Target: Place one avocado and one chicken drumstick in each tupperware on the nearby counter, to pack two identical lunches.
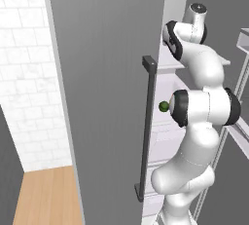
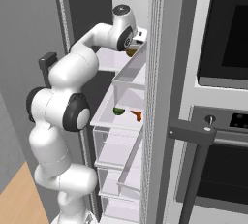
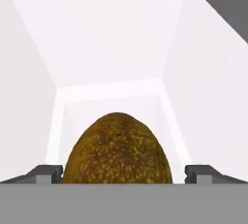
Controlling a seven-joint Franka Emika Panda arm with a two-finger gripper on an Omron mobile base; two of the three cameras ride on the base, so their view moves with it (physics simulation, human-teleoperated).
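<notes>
A: We're reaching into the fridge's upper shelf [image 2: 114, 60], gripper [image 3: 124, 173] spread wide, its tips flanking the avocado [image 3: 117, 150].

B: We're risking a roll, I'd say; closing off-centre could be squirting that rounded fruit backward.

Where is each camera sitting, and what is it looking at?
Left base view: behind the arm's left, facing the grey fridge door; the white arm reaches inside past a green avocado.
Right base view: behind the arm's right, facing the fridge shelves, with that avocado and a drumstick.
Hand view: on the hand, looking at a brown avocado between the open gripper tips.
Both base views share the arm and green avocado.
</notes>
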